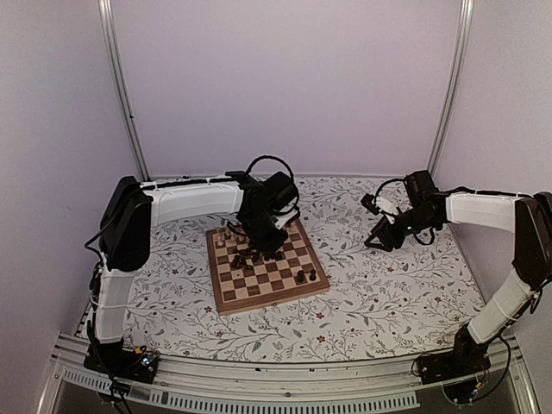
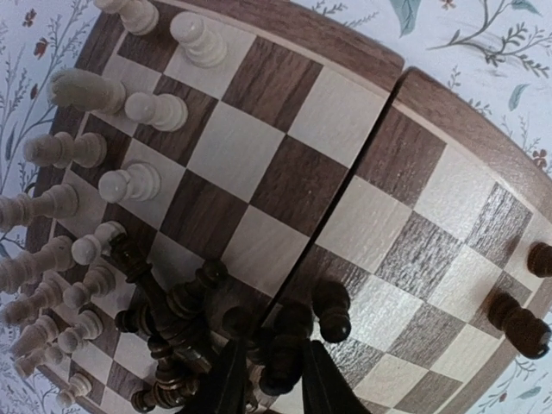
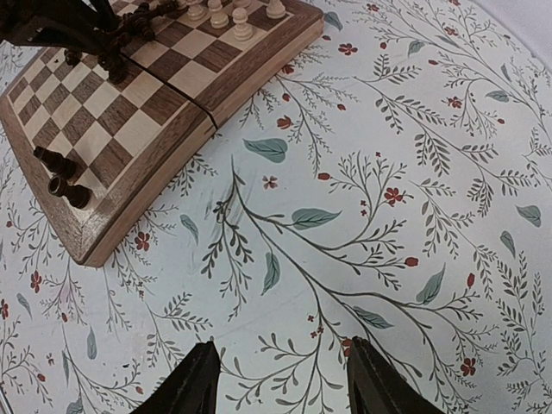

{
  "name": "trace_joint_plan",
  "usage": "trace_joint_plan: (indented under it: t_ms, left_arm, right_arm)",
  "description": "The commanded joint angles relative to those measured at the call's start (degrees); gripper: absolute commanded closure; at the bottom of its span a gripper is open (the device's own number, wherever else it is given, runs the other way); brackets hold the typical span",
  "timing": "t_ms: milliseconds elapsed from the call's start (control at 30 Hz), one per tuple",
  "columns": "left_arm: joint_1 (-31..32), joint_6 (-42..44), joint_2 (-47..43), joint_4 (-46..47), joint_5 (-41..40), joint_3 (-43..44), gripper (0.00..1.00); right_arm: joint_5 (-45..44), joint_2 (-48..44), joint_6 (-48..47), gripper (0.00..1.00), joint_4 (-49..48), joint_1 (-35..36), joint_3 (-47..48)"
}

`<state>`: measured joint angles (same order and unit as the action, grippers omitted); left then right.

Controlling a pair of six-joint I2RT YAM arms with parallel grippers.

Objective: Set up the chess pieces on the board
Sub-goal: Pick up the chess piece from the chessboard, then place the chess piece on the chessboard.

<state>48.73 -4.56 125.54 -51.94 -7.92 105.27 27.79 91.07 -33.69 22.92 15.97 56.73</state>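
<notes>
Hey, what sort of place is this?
Likely a robot lab work cell: plain walls with aluminium posts, a left arm and right arm bolted at the table edge, a chessboard on a floral table cover.

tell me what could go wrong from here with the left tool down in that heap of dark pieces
1. The left tool is at a tight heap of dark pieces on the board. Closing here could catch two at once or scatter the neighbours.
2. The pale pieces stand in rows right beside the heap, so a sideways nudge might topple some.
</notes>
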Motion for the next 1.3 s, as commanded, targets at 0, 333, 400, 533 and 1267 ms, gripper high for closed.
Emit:
trace_joint_plan:
  t_ms: [0, 333, 400, 533, 1267]
  left_arm:
    - [-0.75, -0.17, 1.03, -0.84, 2.14, -0.42, 0.77]
    - [-0.5, -0.49, -2.61, -0.92, 1.17, -0.34, 0.91]
    - [-0.27, -0.54, -3.69, -1.05, 0.42, -0.25, 0.91]
    - [0.23, -1.26, -6.95, -1.06, -0.42, -0.58, 0.92]
    - [10.75, -1.77, -9.82, -2.0, 3.42, -5.6, 0.92]
  right_arm:
    - [0.24, 0.63, -0.49, 0.47, 0.69, 0.04, 1.72]
    - [0.22, 1.15, -0.63, 0.47, 0.73, 0.04, 1.79]
    - [0.16, 1.13, -0.67, 0.47, 0.73, 0.11, 1.8]
    - [0.07, 1.25, -0.5, 0.47, 0.75, 0.11, 1.89]
    - [0.42, 1.07, -0.75, 0.47, 1.21, 0.11, 1.97]
